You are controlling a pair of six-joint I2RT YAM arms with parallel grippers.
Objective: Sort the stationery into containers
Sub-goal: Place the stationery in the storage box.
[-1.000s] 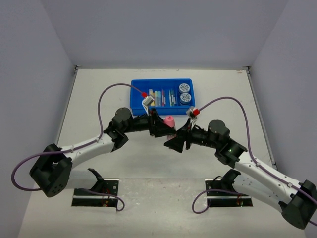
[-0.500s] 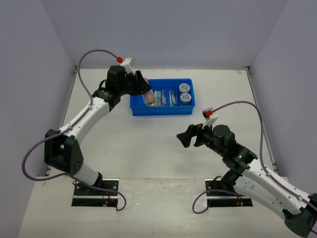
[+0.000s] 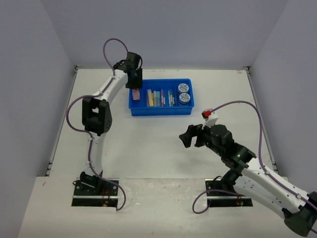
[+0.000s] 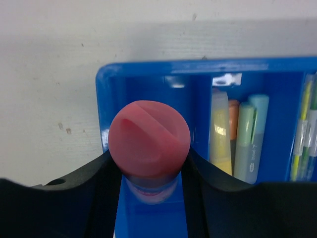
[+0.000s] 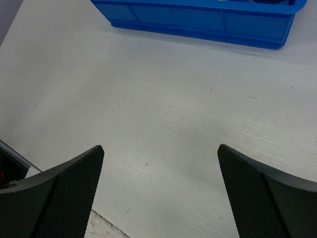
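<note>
L gripper (image 3: pixel 134 89) is reached far out over the left end of the tray (image 3: pixel 161 110), pinching the pink tube (image 3: pixel 135 92) btwn both fingers. In the wrist view the tube stands upright, cap toward the cam, lower end in the leftmost compt; can't tell if it touches the floor. Markers (image 4: pixel 237 134) lie in the next compt right, pens (image 4: pixel 307 134) beyond, two discs (image 3: pixel 184 88) at the tray's right end. R gripper (image 3: pixel 187 136) is spread wide above the bench (image 3: pixel 148 148), nearer than the tray and well apart from it.
</note>
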